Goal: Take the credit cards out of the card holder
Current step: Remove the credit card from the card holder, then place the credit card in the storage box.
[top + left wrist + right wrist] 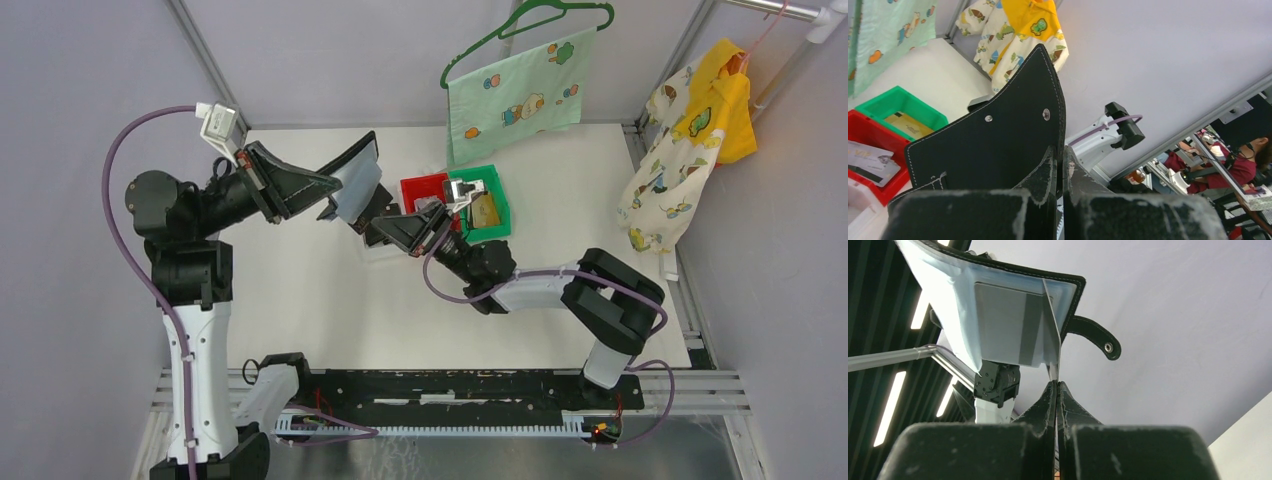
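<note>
left gripper clamping card holder, right gripper seemingly pinching card

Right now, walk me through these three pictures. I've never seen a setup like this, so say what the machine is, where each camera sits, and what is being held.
The machine is two robot arms bolted at the near edge of a white table. The wide picture comes from a camera above and behind them. The other two come from cameras on the wrists, looking out past each hand's own fingers.

The left hand is shut on a black card holder, held up off the table. The right hand is shut on the edge of a card that sits partly in the holder's pale lining.

On the table stand a red bin and a green bin, each with a card inside. Printed cloths hang behind.
</note>
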`<state>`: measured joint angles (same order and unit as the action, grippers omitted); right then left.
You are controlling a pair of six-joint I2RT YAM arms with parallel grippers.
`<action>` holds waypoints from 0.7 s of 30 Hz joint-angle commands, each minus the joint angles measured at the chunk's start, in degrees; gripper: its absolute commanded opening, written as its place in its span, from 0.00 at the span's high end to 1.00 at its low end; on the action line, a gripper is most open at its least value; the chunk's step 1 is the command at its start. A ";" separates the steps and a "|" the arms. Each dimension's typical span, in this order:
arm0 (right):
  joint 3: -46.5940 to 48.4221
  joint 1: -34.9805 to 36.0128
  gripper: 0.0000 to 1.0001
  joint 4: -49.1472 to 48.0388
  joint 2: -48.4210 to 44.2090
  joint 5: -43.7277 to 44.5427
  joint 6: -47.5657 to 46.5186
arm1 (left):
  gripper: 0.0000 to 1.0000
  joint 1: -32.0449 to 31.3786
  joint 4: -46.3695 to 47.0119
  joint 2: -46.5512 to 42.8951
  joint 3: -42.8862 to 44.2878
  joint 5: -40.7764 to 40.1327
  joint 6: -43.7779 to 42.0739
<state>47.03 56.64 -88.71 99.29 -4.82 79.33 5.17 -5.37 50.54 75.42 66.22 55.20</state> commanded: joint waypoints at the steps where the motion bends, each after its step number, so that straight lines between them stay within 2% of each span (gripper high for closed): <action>1: -1.02 -2.38 1.00 -23.55 -0.04 -0.17 1.89 | 0.98 0.19 -3.48 2.13 4.71 -0.07 -8.76; 7: -8.76 -9.13 1.00 -23.13 -2.34 -6.63 2.98 | 0.98 0.18 -23.12 4.90 13.76 -5.69 -33.92; 10: -13.12 -12.77 1.00 -21.53 -3.37 -10.61 3.41 | 0.98 0.17 -27.35 4.40 15.36 -8.42 -40.41; 13: -13.72 -15.91 1.00 -14.52 -4.22 -16.43 1.47 | 0.98 0.16 -29.44 3.07 15.82 -10.24 -44.41; 15: -10.53 -16.89 1.00 -2.53 -4.97 -21.58 -3.83 | 0.98 0.18 -30.15 2.22 15.67 -10.50 -45.86; 19: 2.58 -16.83 1.00 36.27 -5.63 -26.17 -26.19 | 0.98 0.18 -30.86 1.22 14.14 -8.55 -45.78; 21: 8.27 -16.79 1.00 47.47 -4.00 -25.75 -33.14 | 0.98 0.19 -30.68 0.46 12.98 -6.66 -45.03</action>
<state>44.07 39.64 -69.04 95.98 -24.75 66.11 5.17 -36.27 52.25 88.77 57.43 13.82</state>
